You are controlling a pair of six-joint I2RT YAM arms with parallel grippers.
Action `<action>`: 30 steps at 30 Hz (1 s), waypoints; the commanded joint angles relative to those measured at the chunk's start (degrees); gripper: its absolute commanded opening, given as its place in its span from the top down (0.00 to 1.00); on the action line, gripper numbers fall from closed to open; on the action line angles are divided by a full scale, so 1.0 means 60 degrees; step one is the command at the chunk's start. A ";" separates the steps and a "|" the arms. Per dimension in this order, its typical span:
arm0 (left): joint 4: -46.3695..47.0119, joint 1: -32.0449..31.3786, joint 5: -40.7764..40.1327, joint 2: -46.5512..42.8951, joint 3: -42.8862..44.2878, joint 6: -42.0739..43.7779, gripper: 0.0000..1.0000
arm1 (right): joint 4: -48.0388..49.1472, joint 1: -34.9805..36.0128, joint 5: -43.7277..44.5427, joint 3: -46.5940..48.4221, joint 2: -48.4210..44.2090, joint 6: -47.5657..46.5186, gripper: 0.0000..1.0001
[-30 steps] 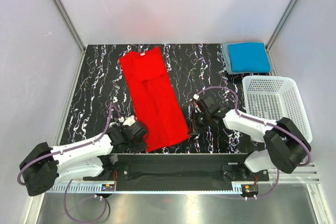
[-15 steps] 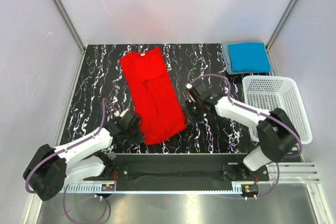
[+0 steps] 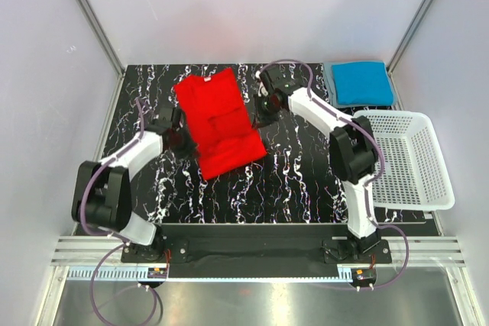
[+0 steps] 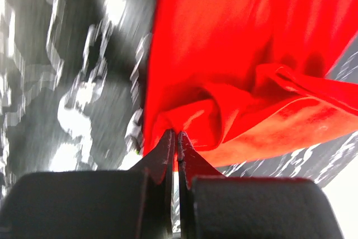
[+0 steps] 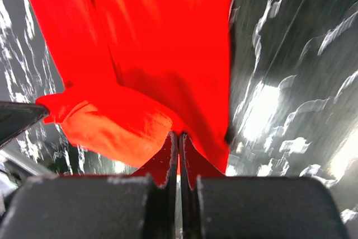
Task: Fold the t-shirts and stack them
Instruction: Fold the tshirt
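- From above: the bright red cloth t-shirt (image 3: 221,124) is lying part-folded on the black marbled table (image 3: 306,181), with the left gripper (image 3: 182,141) and right gripper (image 3: 260,114) flanking it.
- Left wrist: the jaws are pinching a bunched red fold, closed tight.
- Right wrist: the jaws are clamping the red cloth's edge.

The red t-shirt (image 3: 221,124) lies half-folded centrally; the blue t-shirt (image 3: 361,82), folded, far right.

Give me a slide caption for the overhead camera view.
Overhead: the left claw and right claw pinch opposite edges of the half-folded red t-shirt; a folded blue t-shirt lies beyond the white basket.
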 commanded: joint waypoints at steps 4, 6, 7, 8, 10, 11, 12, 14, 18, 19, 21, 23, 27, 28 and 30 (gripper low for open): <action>-0.0137 0.1008 0.0742 0.1527 0.2156 0.1037 1.00 | -0.1464 -0.0468 -0.0820 0.4002 0.2303 -0.0756 1.00; -0.0137 0.1286 0.0976 0.1823 0.2481 0.1096 1.00 | -0.1626 -0.0615 -0.1111 0.5114 0.2975 -0.0800 1.00; -0.0152 0.1360 0.1006 0.1954 0.2758 0.1111 1.00 | -0.1627 -0.0659 -0.1229 0.5381 0.3124 -0.0815 1.00; -0.0137 0.1434 0.1137 0.2231 0.2891 0.1111 1.00 | -0.1554 -0.0703 -0.1332 0.5602 0.3271 -0.0786 1.00; -0.0166 0.1580 0.1197 0.2612 0.3285 0.1096 1.00 | -0.1174 -0.0776 -0.1581 0.5969 0.3535 -0.0713 1.00; -0.0181 0.1610 0.1226 0.2745 0.3433 0.1111 1.00 | -0.0999 -0.0806 -0.1684 0.6028 0.3609 -0.0654 1.00; -0.0239 0.1683 0.1270 0.2892 0.3710 0.1111 1.00 | -0.0577 -0.0820 -0.1844 0.6087 0.3725 -0.0509 1.00; -0.0225 0.1742 0.1386 0.3214 0.3931 0.1111 1.00 | -0.0193 -0.0835 -0.2006 0.6087 0.3858 -0.0304 1.00; -0.0268 0.1844 0.1402 0.3654 0.4386 0.1155 1.00 | 0.0422 -0.0893 -0.2109 0.6146 0.4238 -0.0054 1.00; -0.0269 0.1859 0.1416 0.3771 0.4488 0.1140 1.00 | 0.0525 -0.0908 -0.2138 0.6146 0.4283 0.0005 1.00; -0.0225 0.1917 0.1388 0.3845 0.4547 0.1125 1.00 | 0.0875 -0.0967 -0.2270 0.6088 0.4356 0.0093 1.00; -0.0225 0.1947 0.1285 0.3918 0.4606 0.1140 1.00 | 0.1184 -0.0967 -0.2271 0.6014 0.4371 0.0166 1.00; -0.0225 0.2179 0.1372 0.4153 0.4884 0.1155 1.00 | 0.1727 -0.1084 -0.2052 0.5839 0.4342 0.0240 1.00; -0.0225 0.2196 0.1387 0.4240 0.4957 0.1155 1.00 | 0.1771 -0.1084 -0.1978 0.5824 0.4342 0.0225 1.00; -0.0298 0.2254 0.1373 0.4343 0.5118 0.1155 1.00 | 0.1888 -0.1084 -0.1715 0.5809 0.4356 0.0035 1.00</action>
